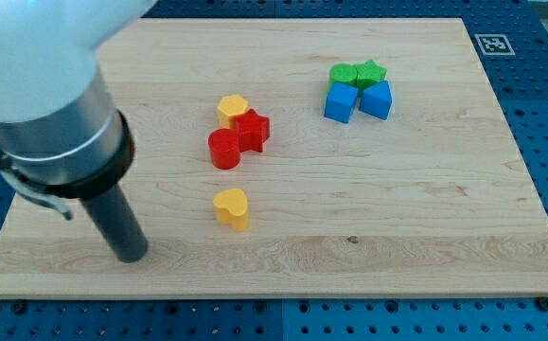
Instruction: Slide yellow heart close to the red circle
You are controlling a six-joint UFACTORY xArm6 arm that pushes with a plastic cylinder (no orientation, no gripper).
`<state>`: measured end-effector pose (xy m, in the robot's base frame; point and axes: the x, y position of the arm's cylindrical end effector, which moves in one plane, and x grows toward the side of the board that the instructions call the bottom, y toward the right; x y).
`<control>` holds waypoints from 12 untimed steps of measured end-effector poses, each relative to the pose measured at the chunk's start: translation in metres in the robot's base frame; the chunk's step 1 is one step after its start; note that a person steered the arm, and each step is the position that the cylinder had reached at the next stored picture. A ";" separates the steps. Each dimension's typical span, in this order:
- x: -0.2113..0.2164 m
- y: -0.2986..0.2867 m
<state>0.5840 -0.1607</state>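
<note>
My tip [132,254] rests on the wooden worktop [425,218], well left of the yellow heart block [231,207]. The red circle block [224,149] sits just above the heart. I have no jaws, only a rod.

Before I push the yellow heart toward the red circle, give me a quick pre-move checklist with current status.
1. My tip located: ok, at the view's lower left of the yellow heart, apart from it.
2. Red circle visible: ok, above the heart.
3. Gap between heart and circle clear: ok.
4. Tip below the heart for an upward push: not ok, it sits to the left.
5. Neighbours: red star and yellow hexagon touch the circle; overshoot may disturb them.
</note>
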 end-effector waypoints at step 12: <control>0.010 0.192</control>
<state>0.5940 0.0317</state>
